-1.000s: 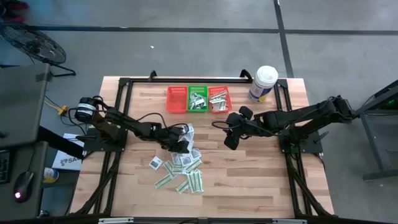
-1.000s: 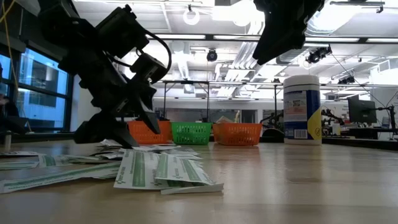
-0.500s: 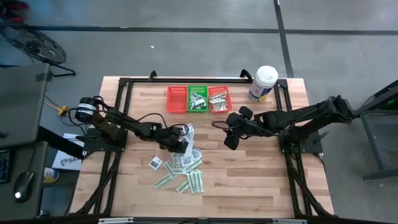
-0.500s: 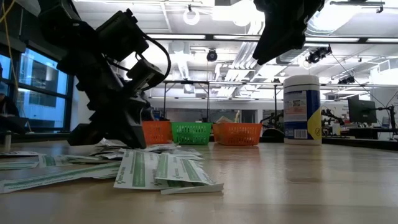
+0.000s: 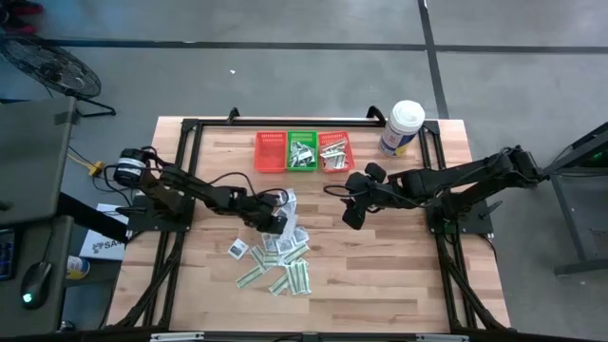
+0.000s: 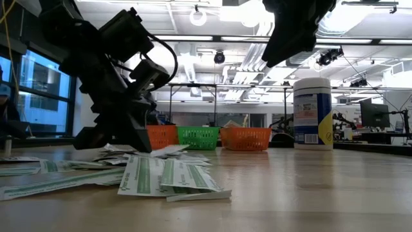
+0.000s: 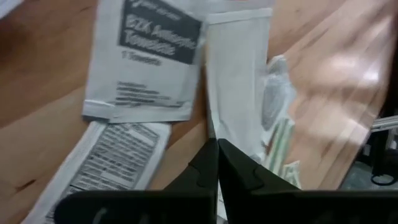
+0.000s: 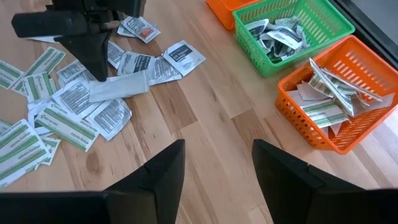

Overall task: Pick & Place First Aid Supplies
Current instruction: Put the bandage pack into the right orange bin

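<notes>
Closed since 1 second back: left gripper (image 7: 217, 163), jaws then spread over the pile, now pinched tight on 1 plain white packet (image 8: 119, 87) in the middle of the pile. Held by 1 end only, rest of the packet lying over other packets.

Nearest, in the low view: green-and-white strips (image 6: 168, 178) heaped loose. Next, printed towelette packets (image 7: 148, 59) touching and overlapping the pinched one. Best lifted straight up and slowly, to shed any neighbour dragged along; worth checking only 1 comes away.

Farther on: right gripper (image 8: 216, 163) hanging above bare wood, fingers well apart, holding nothing. Beyond that, 3 baskets in a row: red basket (image 5: 270, 152), green basket (image 8: 292, 36), orange basket (image 8: 339, 99). Which suits this packet, cannot tell. White tub (image 5: 402, 127) farthest, well apart.
</notes>
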{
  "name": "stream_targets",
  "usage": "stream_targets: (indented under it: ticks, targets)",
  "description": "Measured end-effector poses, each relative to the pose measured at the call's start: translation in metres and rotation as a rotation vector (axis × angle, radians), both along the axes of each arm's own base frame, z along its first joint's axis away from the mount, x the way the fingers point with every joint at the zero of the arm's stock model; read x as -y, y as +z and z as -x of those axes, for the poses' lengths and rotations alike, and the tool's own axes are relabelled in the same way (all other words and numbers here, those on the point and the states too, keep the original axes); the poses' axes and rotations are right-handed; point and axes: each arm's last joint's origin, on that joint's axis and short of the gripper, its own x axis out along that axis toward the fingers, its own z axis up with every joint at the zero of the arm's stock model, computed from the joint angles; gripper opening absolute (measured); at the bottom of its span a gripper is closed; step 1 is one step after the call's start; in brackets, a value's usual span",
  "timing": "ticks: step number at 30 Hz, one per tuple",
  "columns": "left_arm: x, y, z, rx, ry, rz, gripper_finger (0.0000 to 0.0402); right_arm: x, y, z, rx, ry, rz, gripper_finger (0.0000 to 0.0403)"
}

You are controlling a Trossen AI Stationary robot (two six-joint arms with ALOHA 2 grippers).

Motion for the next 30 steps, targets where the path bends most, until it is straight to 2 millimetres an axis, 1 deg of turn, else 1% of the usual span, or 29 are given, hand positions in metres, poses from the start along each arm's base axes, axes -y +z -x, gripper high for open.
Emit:
stream_targets:
  ticks: [7, 13, 15, 18, 23, 27, 30]
  targets:
    - [-0.001, 0.011, 0.001, 0.053, -0.013, -0.037, 0.0, -0.002, 0.0, -0.001, 0.024, -0.014, -0.083, 0.0181]
    - [-0.001, 0.024, 0.002, 0.118, -0.038, -0.08, 0.0, -0.005, 0.004, -0.007, 0.094, 0.037, -0.19, 0.0181]
    - [-0.001, 0.028, 0.003, 0.137, -0.042, -0.097, 0.0, -0.006, 0.002, -0.009, 0.127, 0.052, -0.211, 0.0181]
    - [-0.002, 0.036, 0.005, 0.165, -0.05, -0.114, 0.0, -0.008, -0.009, -0.012, 0.186, 0.075, -0.259, 0.0181]
    - [-0.003, 0.051, 0.008, 0.242, -0.062, -0.177, 0.0, -0.014, -0.035, -0.012, 0.352, 0.066, -0.333, 0.0181]
    - [-0.005, 0.066, 0.011, 0.32, -0.059, -0.27, 0.0, -0.018, -0.053, -0.006, 0.524, 0.045, -0.394, 0.0181]
    - [-0.006, 0.074, 0.013, 0.36, -0.074, -0.361, 0.0, -0.015, -0.067, 0.002, 0.619, -0.002, -0.4, 0.0181]
